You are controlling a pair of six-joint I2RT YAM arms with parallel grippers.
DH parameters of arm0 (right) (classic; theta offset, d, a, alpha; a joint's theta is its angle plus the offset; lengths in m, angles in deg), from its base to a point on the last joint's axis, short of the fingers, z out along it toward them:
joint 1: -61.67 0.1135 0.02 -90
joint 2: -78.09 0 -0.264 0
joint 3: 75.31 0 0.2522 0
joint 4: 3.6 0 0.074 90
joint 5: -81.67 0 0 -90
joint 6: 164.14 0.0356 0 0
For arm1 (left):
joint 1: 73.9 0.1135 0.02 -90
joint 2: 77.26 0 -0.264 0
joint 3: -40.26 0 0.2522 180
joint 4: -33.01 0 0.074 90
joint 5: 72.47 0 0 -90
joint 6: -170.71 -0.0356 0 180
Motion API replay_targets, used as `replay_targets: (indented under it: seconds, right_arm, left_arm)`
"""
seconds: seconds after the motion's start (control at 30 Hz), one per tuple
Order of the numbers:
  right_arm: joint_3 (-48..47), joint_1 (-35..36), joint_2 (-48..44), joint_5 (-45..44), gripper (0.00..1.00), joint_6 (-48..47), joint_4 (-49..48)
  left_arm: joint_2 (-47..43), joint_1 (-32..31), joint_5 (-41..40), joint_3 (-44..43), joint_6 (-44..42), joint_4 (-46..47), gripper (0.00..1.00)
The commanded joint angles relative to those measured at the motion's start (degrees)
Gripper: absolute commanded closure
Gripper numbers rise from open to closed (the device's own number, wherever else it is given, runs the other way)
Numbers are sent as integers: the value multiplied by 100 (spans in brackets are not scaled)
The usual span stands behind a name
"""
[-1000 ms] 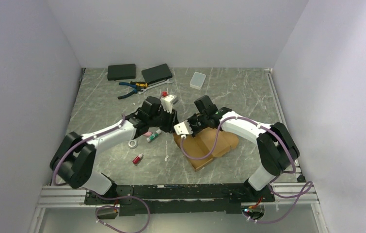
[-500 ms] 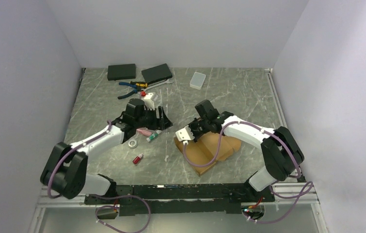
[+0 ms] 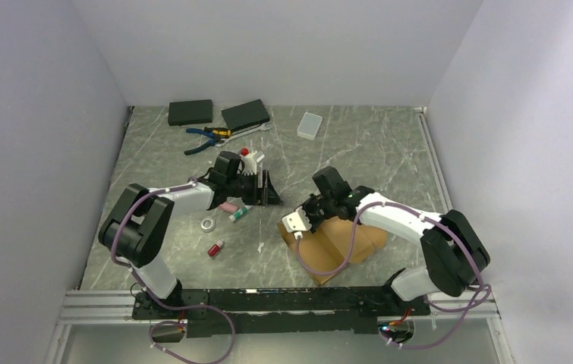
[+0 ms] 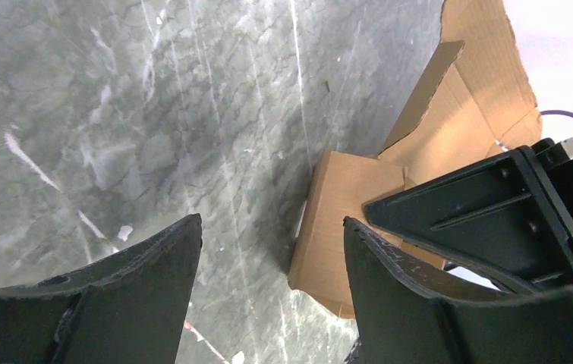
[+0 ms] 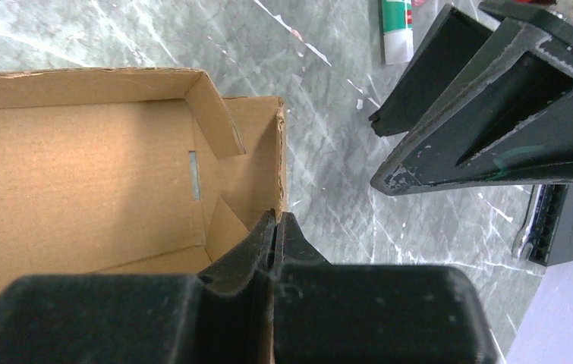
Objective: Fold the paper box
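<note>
Evidently light and easily creased, the plain brown cardboard paper box (image 3: 341,246) sits near-right on the grey marbled desk (image 3: 389,152); take it by its stiff upright walls. The left tool (image 4: 272,227) gapes released beside it, and the right tool (image 5: 274,221) is clenched at its corner wall.

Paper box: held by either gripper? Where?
Left gripper open, empty. Right gripper shut at the paper box's wall corner; whether it pinches the wall cannot be told.

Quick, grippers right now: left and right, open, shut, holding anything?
Left gripper: open, holding nothing.
Right gripper: shut at the paper box wall edge; a pinch cannot be told.
</note>
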Motion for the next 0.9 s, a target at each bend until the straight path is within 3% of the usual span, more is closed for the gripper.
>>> replay_targets:
  seconds: [0.0,0.87]
  right_arm:
    - [127,48,-373,116,100,-48,-182]
    - [723,291,-1156,-488,100,-245,-138]
  left_arm:
    - [131,20,498,-87,289,505,27]
    - [43,20,648,85,571,668,29]
